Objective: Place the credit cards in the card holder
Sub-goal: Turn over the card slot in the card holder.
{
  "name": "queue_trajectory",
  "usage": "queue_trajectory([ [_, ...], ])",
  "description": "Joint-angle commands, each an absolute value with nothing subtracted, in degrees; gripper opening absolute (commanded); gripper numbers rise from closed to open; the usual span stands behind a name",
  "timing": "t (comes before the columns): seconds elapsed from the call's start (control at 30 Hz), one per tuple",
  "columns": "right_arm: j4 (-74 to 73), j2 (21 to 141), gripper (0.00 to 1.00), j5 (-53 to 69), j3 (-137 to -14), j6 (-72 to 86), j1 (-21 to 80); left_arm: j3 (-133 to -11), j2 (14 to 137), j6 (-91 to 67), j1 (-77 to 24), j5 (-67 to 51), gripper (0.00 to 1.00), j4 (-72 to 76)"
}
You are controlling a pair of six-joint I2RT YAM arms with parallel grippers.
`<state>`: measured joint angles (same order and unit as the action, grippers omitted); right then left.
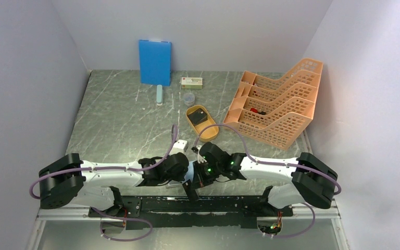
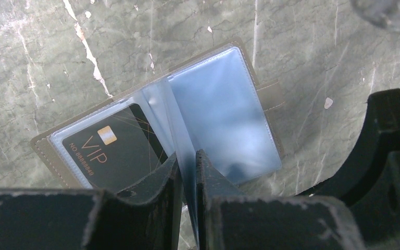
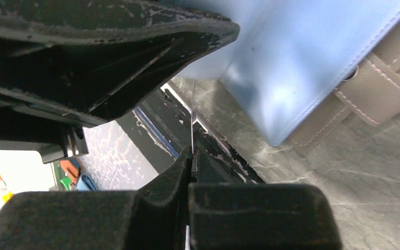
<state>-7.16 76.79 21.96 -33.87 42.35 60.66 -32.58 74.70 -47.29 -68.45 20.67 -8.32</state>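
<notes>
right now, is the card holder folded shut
No, the card holder lies spread open, with a black VIP card showing inside it.

Card holder taupe, pale-blue sleeves; credit card black, gold lettering; table grey, white-veined marble.

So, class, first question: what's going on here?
The left gripper pinches a clear inner leaf of the open card holder lying on the table. One black card already sits in a pocket. The right gripper, shut beside it, holds a thin sheet edge-on, possibly another card.
</notes>
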Motion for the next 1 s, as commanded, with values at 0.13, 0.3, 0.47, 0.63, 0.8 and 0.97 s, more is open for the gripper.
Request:
queue_trajectory([
  [0.13, -7.41, 76.95, 0.00, 15.84, -34.98, 44.82, 60.94, -33.53, 74.05, -46.54, -68.14, 20.26, 0.19, -7.10],
  [0.3, -8.67, 76.38, 0.00, 13.94, -34.63, 45.33, 60.98, -33.90, 73.42, -46.47, -68.12, 20.52, 0.20, -7.92],
  [0.47, -8.48, 76.10, 0.00, 13.56, -34.11, 45.77, 60.98, -34.42, 72.03, -46.40, -68.09, 21.21, 0.26, -9.38],
  [0.63, -8.35, 76.18, 0.00, 13.73, -34.32, 45.71, 60.91, -35.26, 70.07, -46.11, -68.03, 22.65, 0.32, -11.30],
  [0.8, -8.53, 76.16, 0.00, 13.76, -34.45, 45.51, 60.91, -35.68, 68.09, -46.07, -67.62, 24.39, 0.35, -12.72],
  [0.97, -8.37, 76.12, 0.00, 13.89, -34.44, 45.45, 60.91, -34.99, 66.98, -46.05, -66.36, 24.18, 0.36, -12.34],
])
